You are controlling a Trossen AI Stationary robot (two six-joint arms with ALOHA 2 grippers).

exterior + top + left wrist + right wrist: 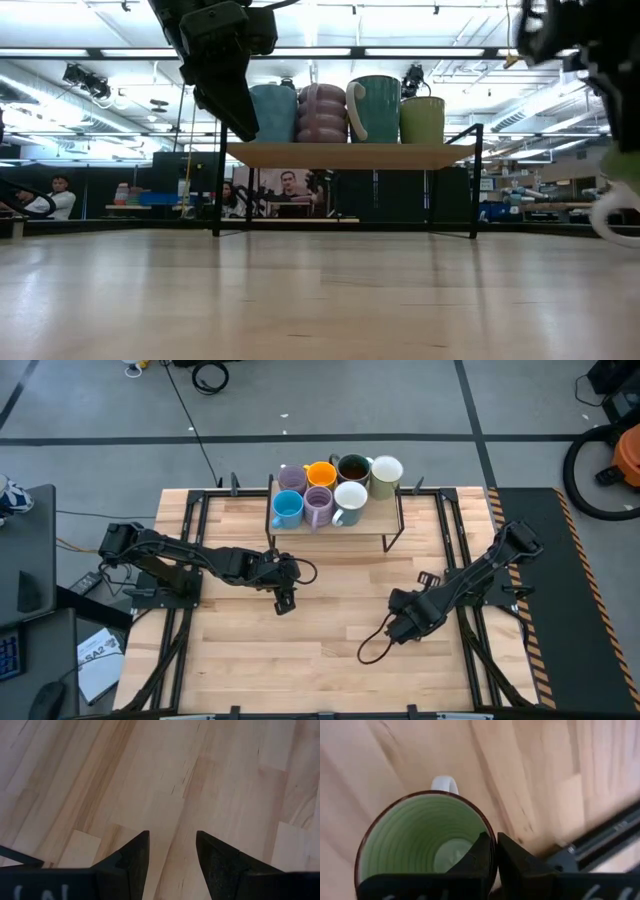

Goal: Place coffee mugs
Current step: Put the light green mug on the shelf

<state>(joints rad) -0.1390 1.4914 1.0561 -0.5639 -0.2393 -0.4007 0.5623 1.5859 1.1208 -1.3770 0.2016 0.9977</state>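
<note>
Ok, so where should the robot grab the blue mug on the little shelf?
Probably by its rim, from straight above. The blue mug stands upright, mouth open, at a front corner of the shelf, with a lavender mug close beside it. One of the jaws could go inside, the other down the free outer wall.

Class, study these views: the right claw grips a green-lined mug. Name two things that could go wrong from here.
1. The right claw pinches the mug only by its rim, so the mug might tilt or slip out while it is carried.
2. The rack already holds seven mugs packed close together, so setting another one there could knock a neighbour over or off.
</note>
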